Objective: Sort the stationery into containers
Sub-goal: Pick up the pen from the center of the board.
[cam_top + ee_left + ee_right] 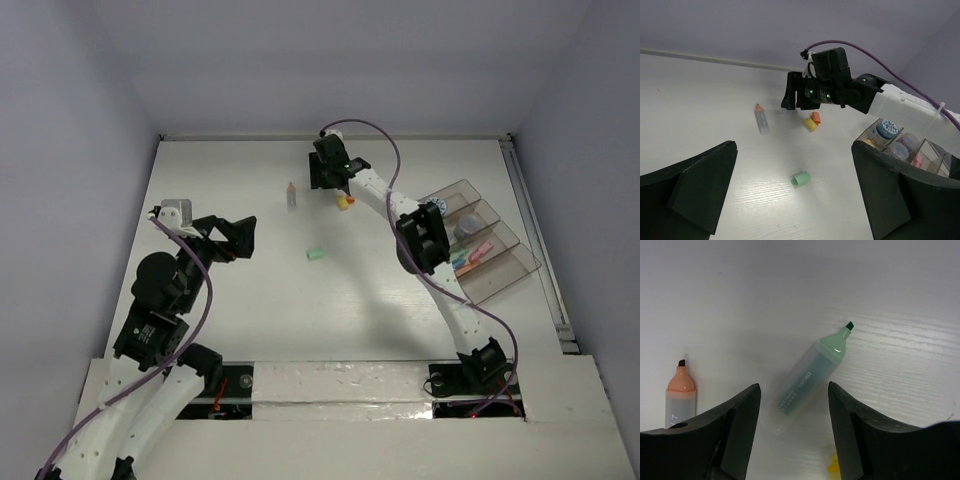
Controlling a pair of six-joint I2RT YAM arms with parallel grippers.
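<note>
My right gripper (pixel 328 180) is open at the far middle of the table, low over an uncapped green pen (pixel 810 376) that lies between its fingers (pixel 742 420). An uncapped orange pen (pixel 680 392) lies to the left and also shows in the top view (pixel 291 194). A yellow cap (pixel 810 124) and an orange cap (pixel 816 118) lie beside the right gripper. A green cap (pixel 800 179) lies alone mid-table (pixel 315 254). My left gripper (pixel 243 238) is open and empty, left of the green cap. The clear brown organiser tray (pixel 515 268) stands at the right.
The tray holds a blue-white tub (pixel 435 207), a purple tub (pixel 466 228) and pink and orange pens (pixel 478 254) in separate compartments. The right arm (pixel 440 290) stretches diagonally across the table beside the tray. White walls enclose the table.
</note>
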